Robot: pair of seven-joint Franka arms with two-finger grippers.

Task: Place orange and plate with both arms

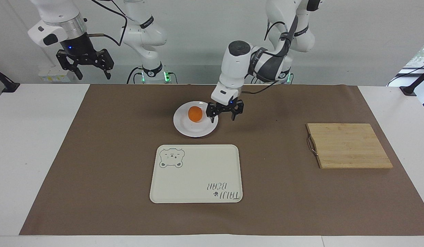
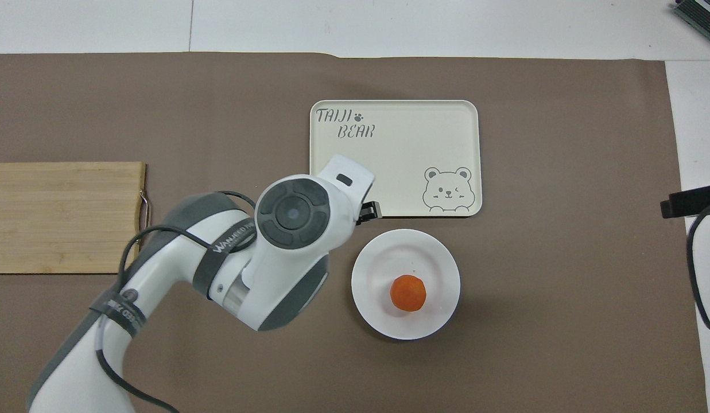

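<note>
Orange [image 1: 195, 114] on plate [image 1: 188, 128], frame centre.
You see left gripper [image 1: 222, 117] released beside it; right gripper [image 1: 93, 73] spread wide, waiting upper left.

A small bright orange [image 1: 195, 114] sits in the dished centre of a round glossy white plate [image 1: 188, 128], a little toward the robots' edge. The plate lies flat on the brown-covered surface, just nearer the robots than the cream bear tray [image 1: 196, 173].
</note>
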